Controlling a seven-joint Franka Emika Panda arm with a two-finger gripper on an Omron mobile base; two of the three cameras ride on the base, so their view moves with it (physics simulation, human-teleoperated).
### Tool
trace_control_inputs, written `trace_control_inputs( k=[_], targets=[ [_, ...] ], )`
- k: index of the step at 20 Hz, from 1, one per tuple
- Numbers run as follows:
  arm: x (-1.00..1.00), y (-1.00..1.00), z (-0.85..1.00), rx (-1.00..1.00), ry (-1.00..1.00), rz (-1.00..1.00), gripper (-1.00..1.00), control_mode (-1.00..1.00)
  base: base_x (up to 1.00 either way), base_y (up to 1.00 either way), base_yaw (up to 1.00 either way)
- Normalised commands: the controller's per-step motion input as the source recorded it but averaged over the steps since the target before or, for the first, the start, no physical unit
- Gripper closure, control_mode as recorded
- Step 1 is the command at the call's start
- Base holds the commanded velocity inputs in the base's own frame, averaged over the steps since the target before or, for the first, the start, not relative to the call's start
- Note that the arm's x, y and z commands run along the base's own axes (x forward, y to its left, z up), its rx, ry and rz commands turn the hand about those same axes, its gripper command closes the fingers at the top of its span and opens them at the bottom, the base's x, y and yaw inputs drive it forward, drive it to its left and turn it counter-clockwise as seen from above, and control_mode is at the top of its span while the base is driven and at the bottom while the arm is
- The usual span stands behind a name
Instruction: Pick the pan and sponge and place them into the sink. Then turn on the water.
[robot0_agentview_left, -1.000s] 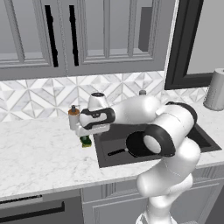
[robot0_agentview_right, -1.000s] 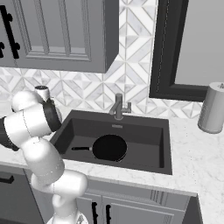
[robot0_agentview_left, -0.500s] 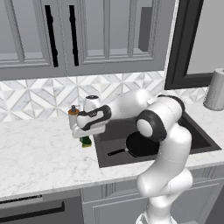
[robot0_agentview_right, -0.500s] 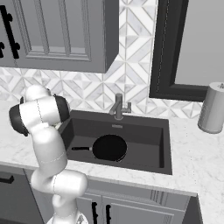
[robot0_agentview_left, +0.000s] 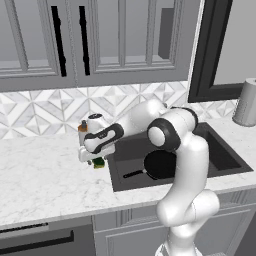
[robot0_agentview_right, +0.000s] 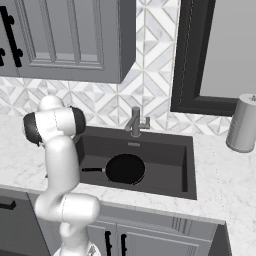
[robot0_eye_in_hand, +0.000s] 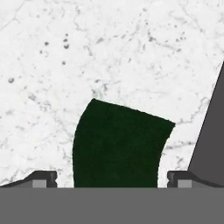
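While one pan (robot0_agentview_left: 161, 164) lies in the sink (robot0_agentview_left: 227, 155), one sponge (robot0_eye_in_hand: 118, 142) sits on marble. Gripper (robot0_eye_in_hand: 112, 178) released (fingers astride sponge); soap bottle (robot0_agentview_left: 83, 128) just behind.

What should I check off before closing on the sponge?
1. Pan already lying in the sink: ok.
2. Sponge on the counter beside the sink, lined up between the gripper's tips in the hand view: ok.
3. Jaws open, one tip on each side of the sponge: ok.
4. Fingers low enough to grip: cannot tell.
5. Soap dispenser just behind the hand, clearance: cannot tell.
6. Faucet with no water running: ok.
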Motion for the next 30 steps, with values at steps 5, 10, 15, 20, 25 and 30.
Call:
trace_control_inputs(
  k=[5,10,15,20,25,30],
  targets=[
    [0.02,0.00,-0.52,-0.03,0.00,0.00,-1.00,-1.00,0.00,0.00,0.00],
    [0.00,0.00,-0.58,-0.01,0.01,0.00,1.00,-1.00,0.00,0.00,0.00],
    [0.00,0.00,-0.52,0.00,0.01,0.00,1.00,-1.00,0.00,0.00,0.00],
    [-0.18,-0.04,-0.28,0.00,-0.04,-0.12,1.00,-1.00,0.00,0.00,0.00],
    [-0.25,-0.05,-0.15,0.00,-0.03,-0.38,1.00,-1.00,0.00,0.00,0.00],
    [-0.36,-0.11,-0.02,0.00,0.00,-0.55,1.00,-1.00,0.00,0.00,0.00]
  ],
)
